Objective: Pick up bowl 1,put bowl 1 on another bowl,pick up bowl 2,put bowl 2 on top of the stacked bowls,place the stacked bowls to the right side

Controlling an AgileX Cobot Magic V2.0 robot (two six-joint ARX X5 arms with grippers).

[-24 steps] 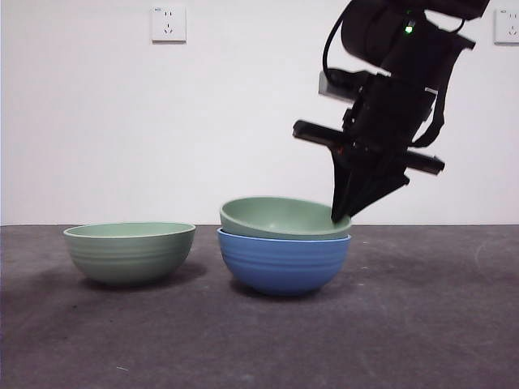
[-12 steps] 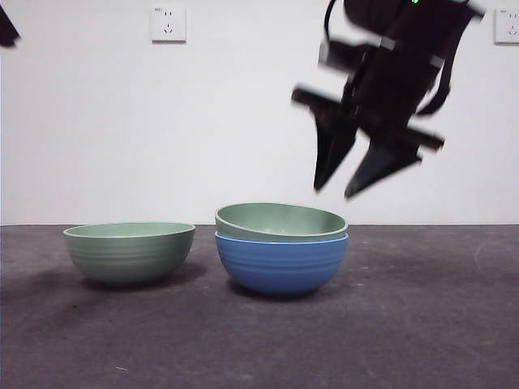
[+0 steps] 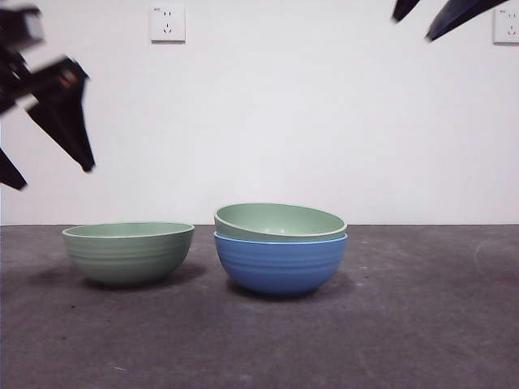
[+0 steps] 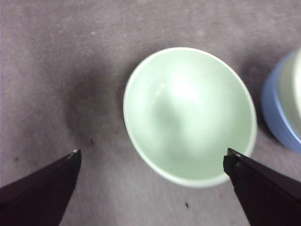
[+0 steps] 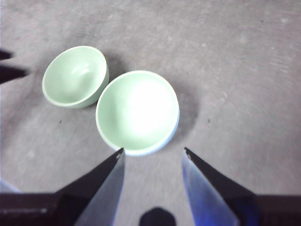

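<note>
Bowl 1 (image 3: 280, 219), pale green, sits nested in another bowl (image 3: 280, 263), the blue ribbed one, at mid table; together they form the stacked bowls (image 5: 137, 112). To its left stands bowl 2 (image 3: 128, 251), pale green and on its own. My left gripper (image 3: 55, 178) hangs open a little above bowl 2's left side. In the left wrist view bowl 2 (image 4: 188, 113) lies between the spread jaws of that gripper (image 4: 153, 153), a little below them. My right gripper (image 3: 413, 28) is open and empty at the top right, far above the stack, also seen from its wrist (image 5: 153, 150).
The dark grey table (image 3: 422, 324) stretches to the right of the stack. A white wall with sockets (image 3: 168, 24) stands behind. The blue bowl's rim (image 4: 277, 108) shows beside bowl 2 in the left wrist view.
My right gripper let go of bowl 1, opened and rose to the top right corner. Bowl 1 settled slightly tilted in the blue bowl. My left gripper came into view at the upper left.
</note>
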